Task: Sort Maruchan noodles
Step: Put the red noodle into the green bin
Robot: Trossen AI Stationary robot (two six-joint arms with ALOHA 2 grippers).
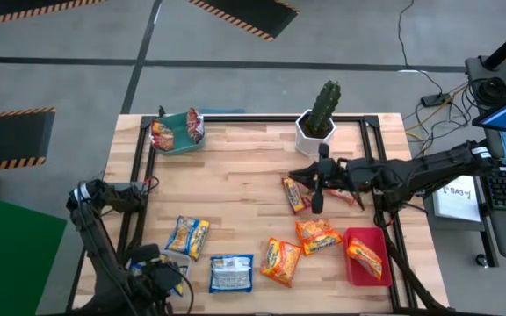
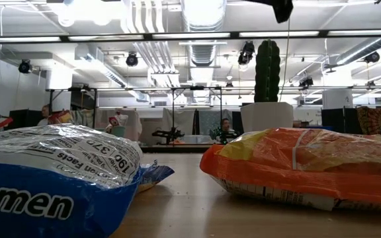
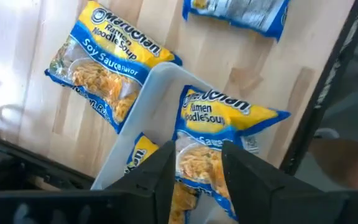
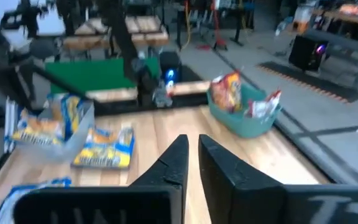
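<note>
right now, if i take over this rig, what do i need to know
Left gripper: jaws a little apart, above the blue-yellow packets in the clear tray, near the table's front left; grip unclear.
Right gripper: jaws nearly closed, empty, hovering mid-table beside a red-silver packet.
Done: two red-silver packets in the green tray, one orange packet in the red tray, at least one blue-yellow in the clear tray.
Left: one blue-yellow packet, one blue-silver packet and two orange packets loose on the table, plus the red-silver one.
</note>
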